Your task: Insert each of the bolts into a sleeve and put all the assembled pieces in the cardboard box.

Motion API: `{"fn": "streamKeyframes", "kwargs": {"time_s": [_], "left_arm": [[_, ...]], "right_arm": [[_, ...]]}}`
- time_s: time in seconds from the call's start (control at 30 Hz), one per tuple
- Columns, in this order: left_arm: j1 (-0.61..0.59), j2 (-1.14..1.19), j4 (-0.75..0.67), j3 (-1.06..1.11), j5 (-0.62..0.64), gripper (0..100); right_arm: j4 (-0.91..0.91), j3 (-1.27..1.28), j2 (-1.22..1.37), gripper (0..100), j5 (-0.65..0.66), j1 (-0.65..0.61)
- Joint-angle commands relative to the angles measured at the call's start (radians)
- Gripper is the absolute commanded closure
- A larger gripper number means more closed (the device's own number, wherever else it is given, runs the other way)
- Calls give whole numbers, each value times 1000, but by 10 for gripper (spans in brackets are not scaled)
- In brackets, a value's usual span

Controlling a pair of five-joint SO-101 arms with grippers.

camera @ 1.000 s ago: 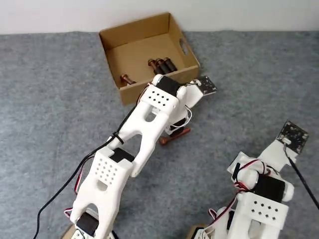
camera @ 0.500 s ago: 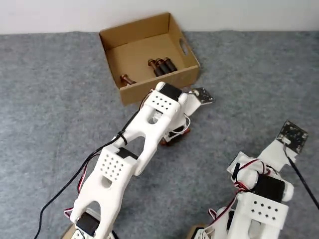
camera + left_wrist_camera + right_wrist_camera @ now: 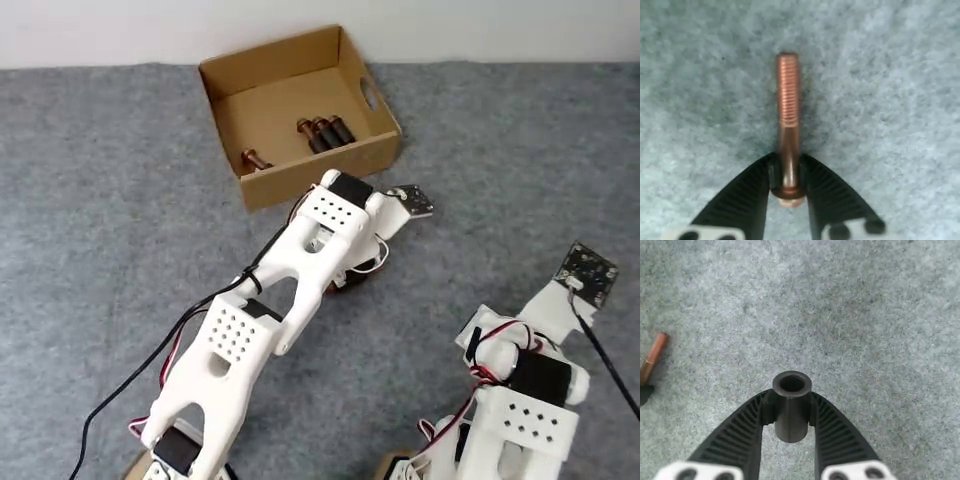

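Our left gripper (image 3: 788,165) is closed on the copper bolt (image 3: 788,110), gripping the shank just beside its head, with the threaded end pointing away over the grey mat (image 3: 900,75). In the high view this arm is just on the near side of the cardboard box (image 3: 310,176), where some assembled pieces (image 3: 322,130) already lie. Our right gripper (image 3: 791,396), at the near right, clamps the dark sleeve (image 3: 791,422) with its open bore free. We judge that the step now is grasping the bolt. To do the insertion well afterwards, we should bring the thread tip in front of the bore, put both axes on one line before we push, and go slowly. If the thread catches on the rim, it is better to draw back a little and align again than to force it
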Motion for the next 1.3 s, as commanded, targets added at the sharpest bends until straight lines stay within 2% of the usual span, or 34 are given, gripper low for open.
{"fn": "streamKeyframes", "kwargs": {"time_s": [0.0,0.3,0.43,0.5,0.6,0.67,0.9,1.03,1.17,1.2,1.27], "left_arm": [[5,-51,21,-50,112,996],[21,-391,14,265,265,996],[15,-539,0,348,394,996],[15,-591,0,364,526,996],[-20,-634,2,377,829,996],[-55,-635,2,394,980,996],[-158,-615,17,501,1263,996],[-183,-615,17,553,1522,996],[-212,-605,17,559,1866,996],[-221,-603,17,562,1921,996],[-241,-603,17,564,1952,996]], "right_arm": [[-13,-11,-15,991,14,-5],[-13,-11,-15,991,14,-7],[-13,-11,-15,991,14,-7],[-13,-11,-15,991,14,-7],[-13,-11,-15,991,14,-7],[-13,-11,-15,991,14,-7],[-13,-11,-15,991,14,-7],[-13,-11,-15,991,14,-7],[-13,-9,-15,991,14,-7],[-13,-9,-15,991,14,-7],[-13,-9,-15,991,14,-7]]}}
